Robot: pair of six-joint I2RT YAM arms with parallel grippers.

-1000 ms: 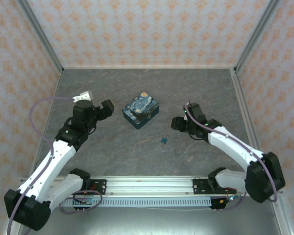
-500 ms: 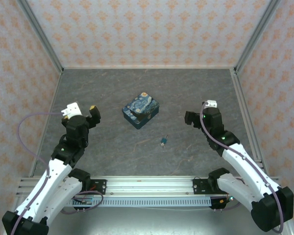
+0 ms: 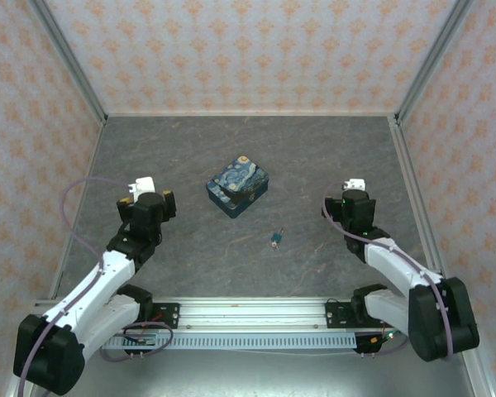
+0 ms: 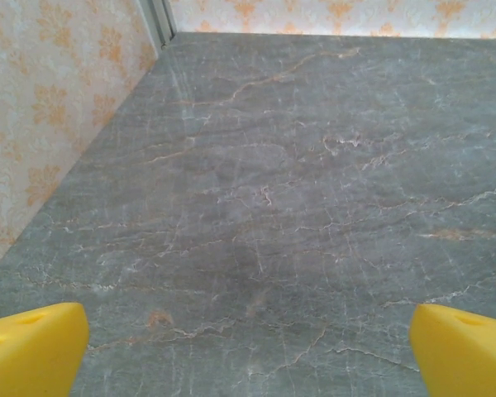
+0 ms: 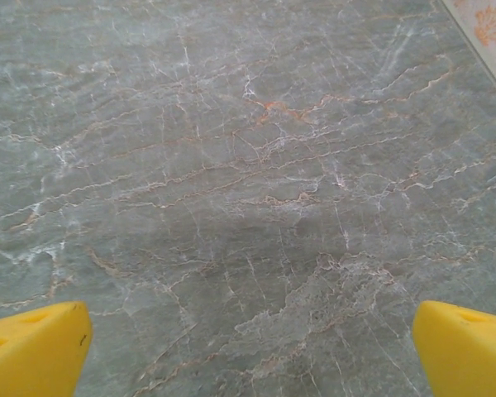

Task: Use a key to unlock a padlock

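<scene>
Lying flat on the grey table (image 3: 331, 157), the padlock (image 3: 275, 239) shows as a tiny teal-blue body with a thin metal shackle. It is too small to tell whether a key lies with it. It rests on open tabletop between the two arms, nearer the front than the tin (image 3: 238, 187) and apart from it.

Table surface: matte, stone-look, with pale and rust-coloured veins.

Tin: rectangular with rounded corners, lid printed in swirling blue and yellow, set askew to the table edges.

Left gripper (image 4: 248, 356): yellow wedge-shaped fingertips (image 4: 29, 347) sit at the lower corners of its wrist view, spread wide, with bare tabletop between them.

Right gripper (image 5: 248, 356): the same, fingertips (image 5: 467, 343) wide apart and holding nothing.

From above, the left gripper hangs left of the tin and the right gripper right of the padlock, both well apart from it.

Walls (image 3: 248, 50): pale paper with a repeating orange motif. A slotted metal rail (image 3: 248, 318) runs along the near edge.
</scene>
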